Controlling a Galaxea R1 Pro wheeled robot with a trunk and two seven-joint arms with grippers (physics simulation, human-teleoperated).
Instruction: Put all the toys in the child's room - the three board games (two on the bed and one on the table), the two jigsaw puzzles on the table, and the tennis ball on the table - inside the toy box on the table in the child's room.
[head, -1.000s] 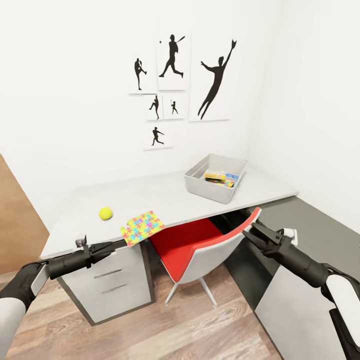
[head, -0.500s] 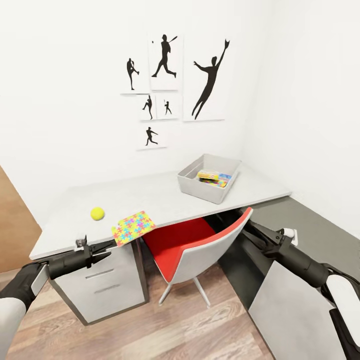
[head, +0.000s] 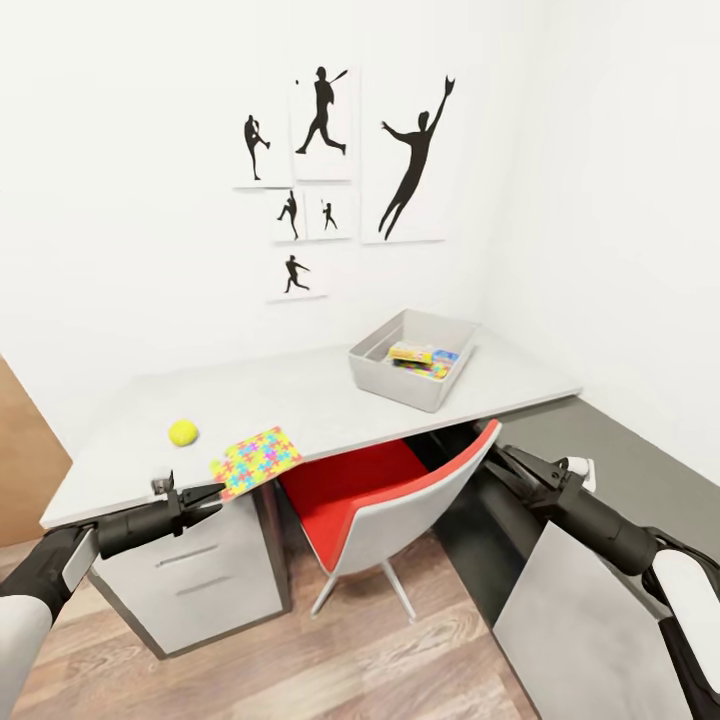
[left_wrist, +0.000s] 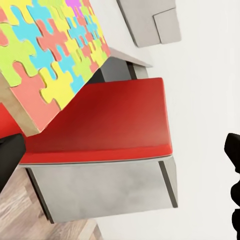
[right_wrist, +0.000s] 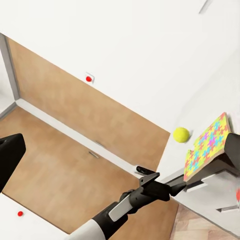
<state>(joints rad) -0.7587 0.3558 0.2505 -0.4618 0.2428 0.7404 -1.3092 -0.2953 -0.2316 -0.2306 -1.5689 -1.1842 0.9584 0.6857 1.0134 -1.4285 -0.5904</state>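
Head camera sits high, looking forward and down across the bench (head: 330, 395) into the room's corner, both arms reaching in from below. Left wrist camera is pressed close on the jigsaw puzzle (left_wrist: 47, 55) and red chair (left_wrist: 107, 120). Right wrist camera looks sideways across the room, sharing that puzzle (right_wrist: 206, 146) and the tennis ball (right_wrist: 181, 134).

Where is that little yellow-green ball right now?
In the head view the tennis ball sits on the left part of the table, just left of the jigsaw puzzle and far from the toy box.
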